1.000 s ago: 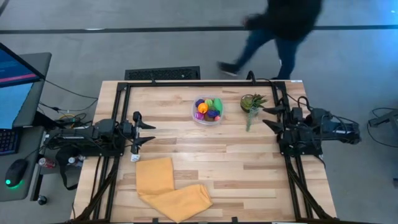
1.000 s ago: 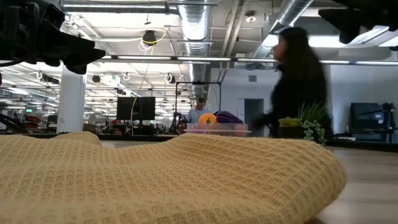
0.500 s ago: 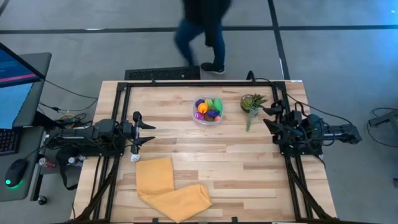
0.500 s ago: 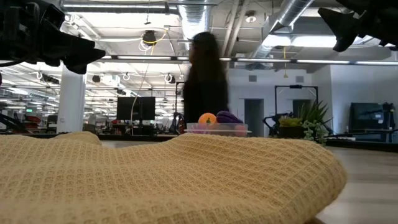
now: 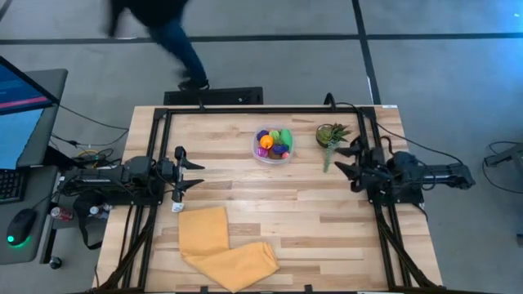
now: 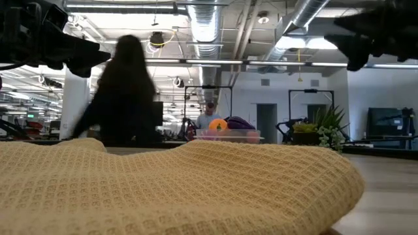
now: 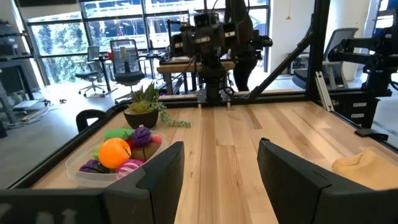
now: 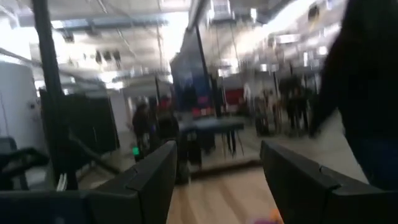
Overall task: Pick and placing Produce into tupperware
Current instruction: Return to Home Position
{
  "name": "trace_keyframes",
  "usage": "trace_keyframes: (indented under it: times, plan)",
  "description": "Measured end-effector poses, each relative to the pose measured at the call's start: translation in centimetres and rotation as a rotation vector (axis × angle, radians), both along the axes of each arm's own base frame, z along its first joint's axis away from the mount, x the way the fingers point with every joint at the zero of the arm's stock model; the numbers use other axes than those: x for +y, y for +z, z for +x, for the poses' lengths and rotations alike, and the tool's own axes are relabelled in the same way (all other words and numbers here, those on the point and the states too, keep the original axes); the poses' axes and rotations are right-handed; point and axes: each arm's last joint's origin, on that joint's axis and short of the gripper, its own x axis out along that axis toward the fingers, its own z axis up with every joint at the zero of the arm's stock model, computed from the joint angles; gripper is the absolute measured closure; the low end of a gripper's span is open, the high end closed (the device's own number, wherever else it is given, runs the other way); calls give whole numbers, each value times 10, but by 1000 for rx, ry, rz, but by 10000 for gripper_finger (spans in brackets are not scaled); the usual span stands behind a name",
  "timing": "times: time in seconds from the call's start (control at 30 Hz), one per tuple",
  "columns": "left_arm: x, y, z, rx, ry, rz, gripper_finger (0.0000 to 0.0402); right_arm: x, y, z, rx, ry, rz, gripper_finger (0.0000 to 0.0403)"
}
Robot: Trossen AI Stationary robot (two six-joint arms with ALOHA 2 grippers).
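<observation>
The clear round tupperware (image 5: 272, 148) stands on the far middle of the table, heaped with toy produce (image 5: 274, 140): orange, green, purple and magenta pieces. The left wrist view shows the tub (image 7: 112, 162) with the same produce (image 7: 115, 152) in it; the low view shows it (image 6: 228, 135) beyond the cloth. My left gripper (image 5: 191, 170) hovers open at the table's left side, pointing right, well clear of the tub. My right gripper (image 5: 345, 158) is open above the table's right side, raised, just near of the potted plant.
A small potted green plant (image 5: 331, 135) stands right of the tub. A folded yellow waffle cloth (image 5: 225, 247) lies near the near edge, left of centre. A person (image 5: 159, 28) walks past beyond the far edge. Bare wood lies between both grippers.
My right gripper has sunk slightly, still by the right rail near the plant, staying open. The person has walked from right to left behind the far edge. The left arm, tub and cloth have kept still.
</observation>
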Motion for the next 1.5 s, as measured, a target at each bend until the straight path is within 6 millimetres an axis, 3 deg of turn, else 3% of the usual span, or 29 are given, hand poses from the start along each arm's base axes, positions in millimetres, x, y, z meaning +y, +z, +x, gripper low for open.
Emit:
trace_keyframes:
  times: [0.53,0.83,1.5]
  plan:
    - [0,0,0,0,0,0,207,1,-20,4,193,40,101,147]
    - [0,0,0,0,0,-1,207,8,-24,5,248,254,101,147]
    - [0,0,0,0,0,-1,207,7,-28,5,289,248,97,147]
